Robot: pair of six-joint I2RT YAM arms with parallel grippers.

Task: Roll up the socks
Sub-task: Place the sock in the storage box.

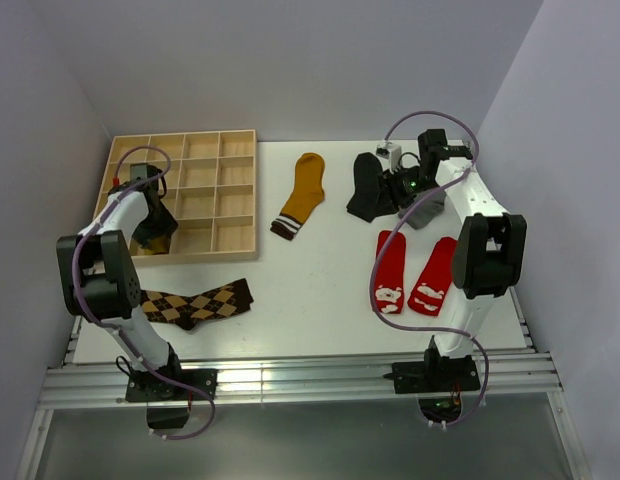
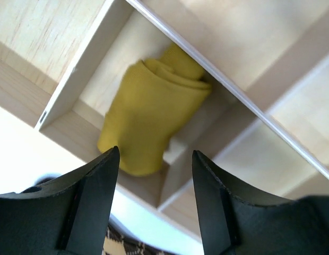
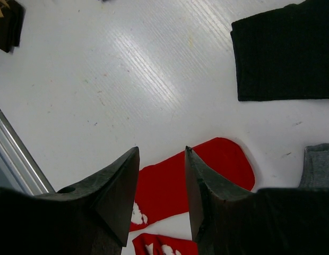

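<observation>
Standing at the near edge, past the aluminium rail [image 1: 310, 380], I first see the brown argyle sock [image 1: 195, 302]. It lies flat and crosswise, close to the left arm's base. Over to the right the red socks [image 1: 390, 270] lie flat side by side, each with a white cartoon print at its near end that is too small to make out. The outer one sits near the right edge of the tabletop [image 1: 310, 290]. Between the argyle sock and the red pair the white surface is bare, the widest open room here.

The right fingers [image 3: 114, 186] hang above one red sock, parted a little with nothing between them. Farther back the left fingers [image 2: 95, 180] are spread over the wooden grid tray [image 1: 210, 255], gripping nothing. Just beyond their tips a rolled mustard sock [image 2: 151, 111] sits as a fat bundle in a compartment along the tray's near edge, leaning against a divider.

Beside the tray a flat mustard sock [image 1: 302, 190] lies with its brown-and-white striped cuff toward me. To its right are a flat black sock [image 1: 365, 190] and, near it, a grey sock [image 1: 427, 212] partly under the right arm.
</observation>
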